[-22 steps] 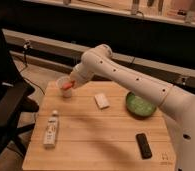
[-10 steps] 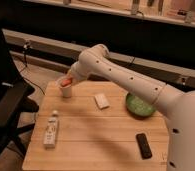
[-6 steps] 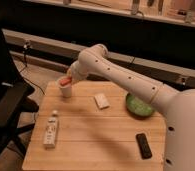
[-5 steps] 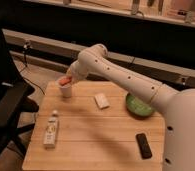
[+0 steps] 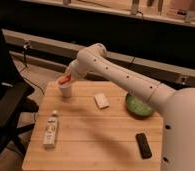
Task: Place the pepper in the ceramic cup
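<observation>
Gripper (image 5: 66, 79) sits just above ceramic cup (image 5: 65, 90), fingers shut; pepper (image 5: 65, 79) at rim. Risk: pepper catches rim, tips cup.

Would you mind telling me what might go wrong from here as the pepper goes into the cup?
The pepper sits right at the ceramic cup rim under the pincer; it may lodge across the rim or tumble out. The cup stands near the table corner, so a nudge could tip it off.
</observation>
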You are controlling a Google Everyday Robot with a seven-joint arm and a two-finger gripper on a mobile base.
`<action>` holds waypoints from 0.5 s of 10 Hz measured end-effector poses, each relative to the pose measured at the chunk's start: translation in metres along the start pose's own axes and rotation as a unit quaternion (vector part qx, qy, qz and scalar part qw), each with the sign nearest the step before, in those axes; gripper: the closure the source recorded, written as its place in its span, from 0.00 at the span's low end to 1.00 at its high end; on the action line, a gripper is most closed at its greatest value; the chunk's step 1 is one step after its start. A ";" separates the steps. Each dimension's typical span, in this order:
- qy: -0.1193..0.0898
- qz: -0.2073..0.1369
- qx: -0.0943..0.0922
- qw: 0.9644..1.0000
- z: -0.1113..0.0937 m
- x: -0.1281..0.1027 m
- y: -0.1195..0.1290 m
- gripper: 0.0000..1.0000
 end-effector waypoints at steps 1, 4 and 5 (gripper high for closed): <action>0.001 -0.012 0.003 1.000 0.003 0.001 -0.006 1.00; 0.001 -0.033 0.002 0.999 0.015 0.000 -0.022 1.00; 0.002 -0.037 0.000 0.999 0.019 0.001 -0.027 1.00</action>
